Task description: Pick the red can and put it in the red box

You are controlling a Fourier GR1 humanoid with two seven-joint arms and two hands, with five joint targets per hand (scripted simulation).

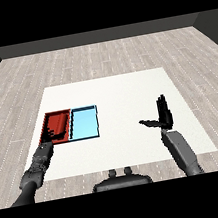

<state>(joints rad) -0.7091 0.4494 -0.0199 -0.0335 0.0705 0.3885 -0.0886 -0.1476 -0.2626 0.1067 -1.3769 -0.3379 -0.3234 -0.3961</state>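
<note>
Your right hand point(163, 115) is sitting over the right part of the white table point(122, 88), fingers straight and pointing up and away, thumb sticking out to the left; it's holding nothing. Your left hand point(56, 134) is reaching over the near edge of the red tray point(58, 121), with the fingers spread over the tray's front rim. They look relaxed, not curled round anything, and nothing is showing in that hand. The light blue tray point(84, 123) is lying right beside the red one, touching it on its right. You aren't getting a red can anywhere in the head view: not on the table, not in either tray, not in either hand, so I can't tell where it is.
</note>
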